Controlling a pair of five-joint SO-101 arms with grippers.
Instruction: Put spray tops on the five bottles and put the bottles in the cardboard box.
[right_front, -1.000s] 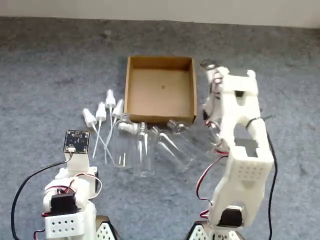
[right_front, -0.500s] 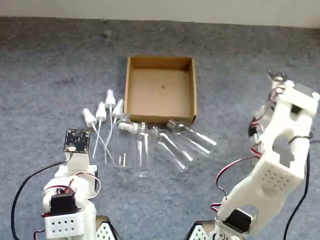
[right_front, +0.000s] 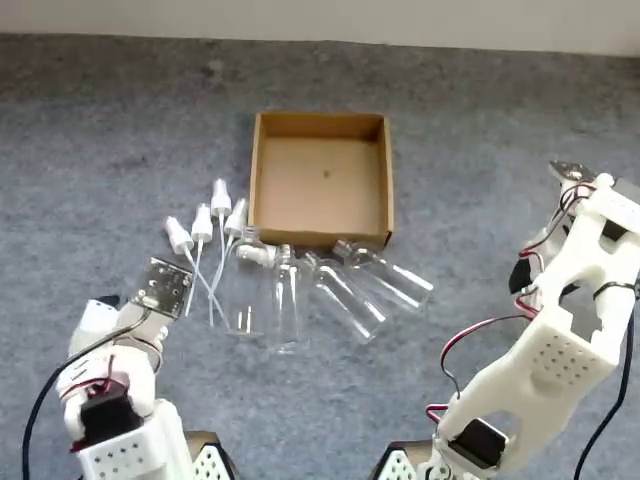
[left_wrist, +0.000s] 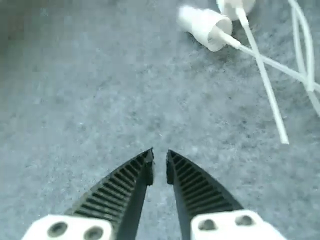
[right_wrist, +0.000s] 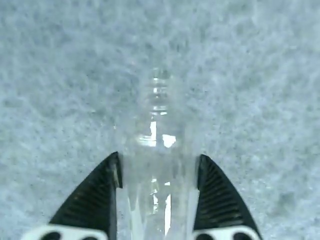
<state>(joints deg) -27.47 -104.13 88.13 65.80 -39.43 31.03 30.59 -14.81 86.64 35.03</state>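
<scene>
Bottles (right_front: 345, 295): 4 lying side by side on worktop (right_front: 120, 120), just near of cardboard box (right_front: 320, 190). 1 bottle (right_wrist: 160, 145) clamped in right tool (right_wrist: 159, 156), far right. Spray tops (right_front: 202, 222) loose, left of box. Left tool (left_wrist: 159, 151) nearly closed over worktop.

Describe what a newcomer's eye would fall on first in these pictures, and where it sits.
The open cardboard box stands empty on the grey carpet, with four clear bottles lying in a row along its near side and white spray tops loose beside them. Off to the right, the right claw grips a fifth clear bottle.
</scene>
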